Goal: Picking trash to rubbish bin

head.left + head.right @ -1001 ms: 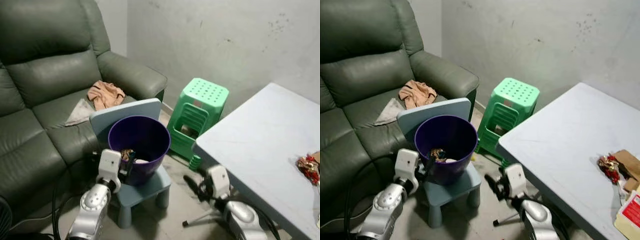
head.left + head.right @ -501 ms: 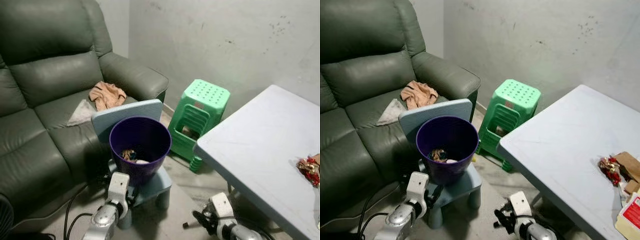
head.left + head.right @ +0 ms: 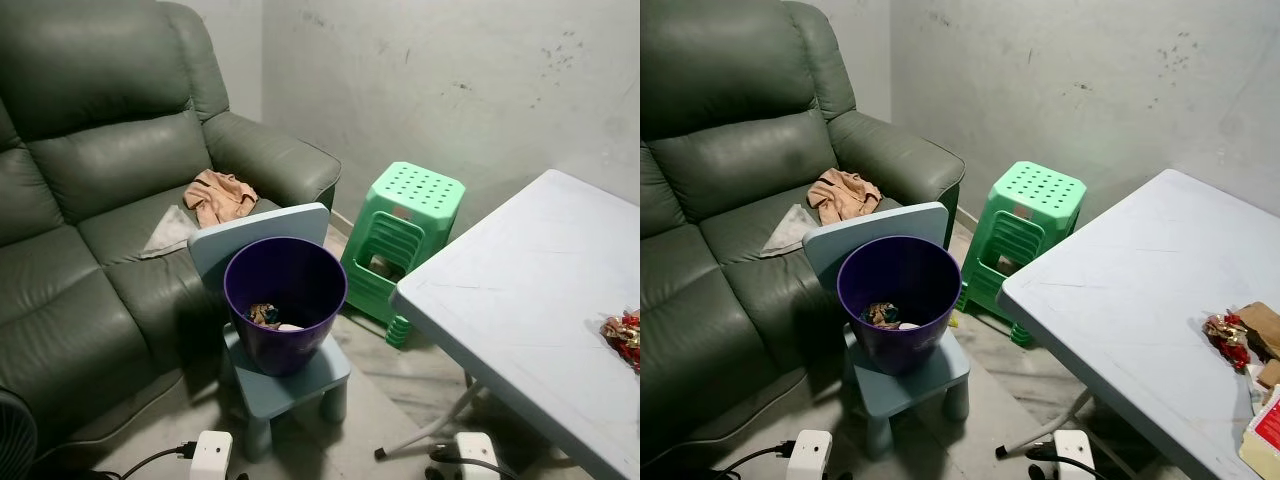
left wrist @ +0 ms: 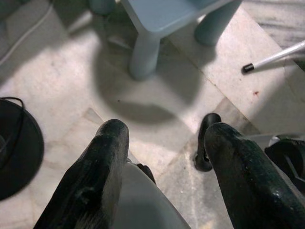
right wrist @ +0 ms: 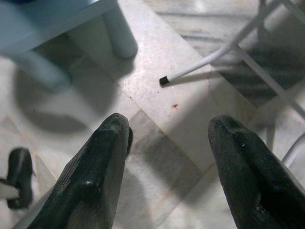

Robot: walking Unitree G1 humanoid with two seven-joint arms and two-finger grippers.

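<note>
Purple bin (image 3: 285,300) mouth stood open from above, sitting on small blue chair (image 3: 290,375); chair back (image 3: 255,235) blocked its sofa (image 3: 90,240) side. Green stool (image 3: 405,235) and white surface (image 3: 540,300) edge narrowed the floor gap beside the chair.

Left gripper (image 4: 164,143) jaws apart, right gripper (image 5: 167,136) jaws apart, both pointing floorward

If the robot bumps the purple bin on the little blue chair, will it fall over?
Probably it could. The purple bin stands tall on the small blue chair, nearly covering the seat. It holds only a little trash, so it is likely light.
</note>
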